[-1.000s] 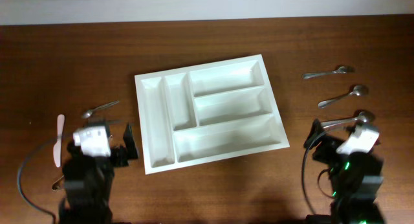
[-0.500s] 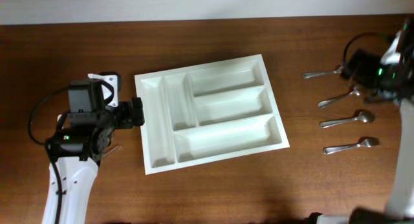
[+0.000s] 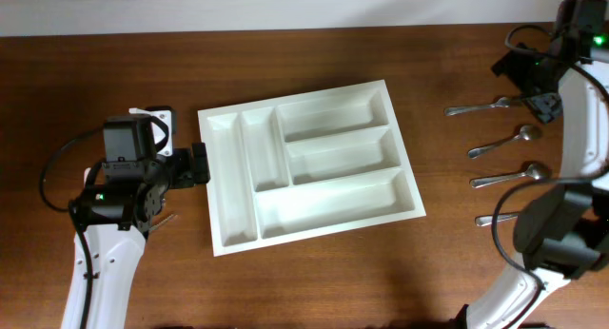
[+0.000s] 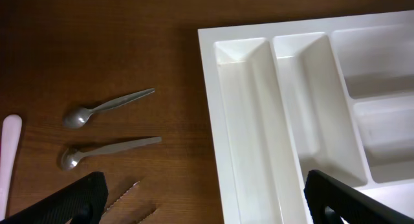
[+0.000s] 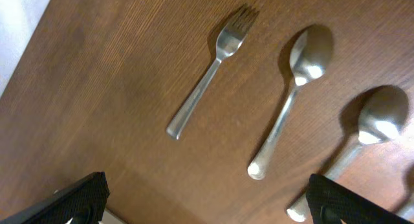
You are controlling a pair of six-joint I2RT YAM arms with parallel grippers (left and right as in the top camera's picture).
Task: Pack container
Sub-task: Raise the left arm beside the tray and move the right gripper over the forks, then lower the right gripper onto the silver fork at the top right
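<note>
The white tray (image 3: 226, 182) lies mid-tabletop (image 3: 314, 281), turned slightly, with its two narrow compartments on its left side. The left end effector (image 3: 197, 165) hovers just beside the tray's left rim. Its fingers (image 4: 71, 201) are spread wide and hold nothing. In the left wrist view, two teaspoons (image 4: 107, 109) lie side by side on the wood left of the tray, and a pale utensil (image 4: 8, 159) lies at the frame's edge. The right end effector (image 3: 538, 87) hangs over the tabletop's far right, well apart from the tray. It too is wide open and grips nothing. Below it lie a fork (image 5: 210, 68) and two spoons (image 5: 291, 101).
</note>
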